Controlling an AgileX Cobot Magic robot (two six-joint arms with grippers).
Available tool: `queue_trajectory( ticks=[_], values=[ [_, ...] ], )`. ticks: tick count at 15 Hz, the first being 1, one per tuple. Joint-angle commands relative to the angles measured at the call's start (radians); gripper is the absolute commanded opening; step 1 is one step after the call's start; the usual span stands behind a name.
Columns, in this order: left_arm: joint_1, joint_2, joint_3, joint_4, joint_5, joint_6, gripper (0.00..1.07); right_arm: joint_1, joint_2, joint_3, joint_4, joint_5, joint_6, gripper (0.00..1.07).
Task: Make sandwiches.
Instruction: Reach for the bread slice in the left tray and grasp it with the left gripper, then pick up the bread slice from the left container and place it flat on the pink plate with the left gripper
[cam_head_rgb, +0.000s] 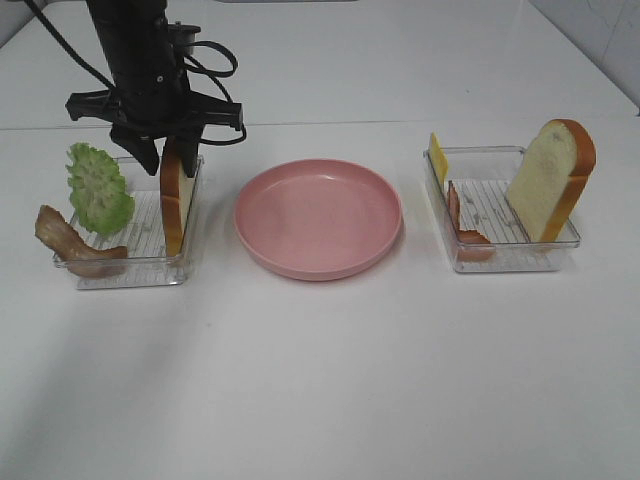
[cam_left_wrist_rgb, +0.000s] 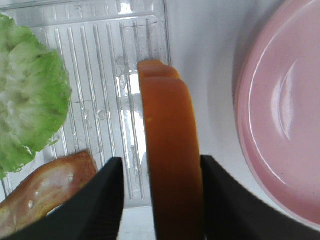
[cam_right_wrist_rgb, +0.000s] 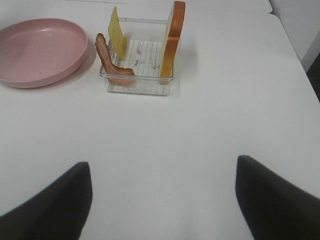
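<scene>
In the left clear tray (cam_head_rgb: 130, 272) a bread slice (cam_head_rgb: 174, 200) stands on edge, with ruffled green lettuce (cam_head_rgb: 98, 188) and a bacon strip (cam_head_rgb: 75, 245) beside it. My left gripper (cam_head_rgb: 168, 150) reaches down over this slice. In the left wrist view its fingers (cam_left_wrist_rgb: 107, 195) straddle the orange crust (cam_left_wrist_rgb: 172, 150): one finger touches it, and a narrow gap shows at the other. The right tray (cam_head_rgb: 515, 262) holds another bread slice (cam_head_rgb: 552, 180), yellow cheese (cam_head_rgb: 437, 157) and bacon (cam_head_rgb: 462, 222). My right gripper (cam_right_wrist_rgb: 162, 210) hangs open over bare table, well short of that tray (cam_right_wrist_rgb: 137, 87).
A round pink plate (cam_head_rgb: 318, 215) sits between the two trays, close to the left tray's wall. The white table stretches toward the front edge. A wall rises at the far right.
</scene>
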Motion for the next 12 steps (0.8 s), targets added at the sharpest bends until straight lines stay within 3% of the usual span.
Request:
queue_trajectory(
  ticks=[1,3,5,9,12],
  values=[
    [-0.001,-0.001,-0.007,0.006,-0.006,-0.002,0.16,-0.008,-0.017,-0.001,-0.003,-0.011,-0.013,0.76],
    [-0.001,-0.006,-0.018,0.006,0.001,-0.001,0.00,-0.008,-0.017,-0.001,-0.003,-0.011,-0.013,0.76],
    [-0.001,-0.006,-0.049,0.005,0.027,-0.001,0.00,-0.008,-0.017,-0.001,-0.003,-0.011,-0.013,0.76],
    [-0.001,-0.015,-0.209,-0.020,0.145,0.019,0.00,-0.008,-0.017,-0.001,-0.003,-0.011,-0.013,0.76],
    [0.011,-0.042,-0.276,-0.151,0.144,0.078,0.00,-0.008,-0.017,-0.001,-0.003,-0.011,-0.013,0.76]
  ],
)
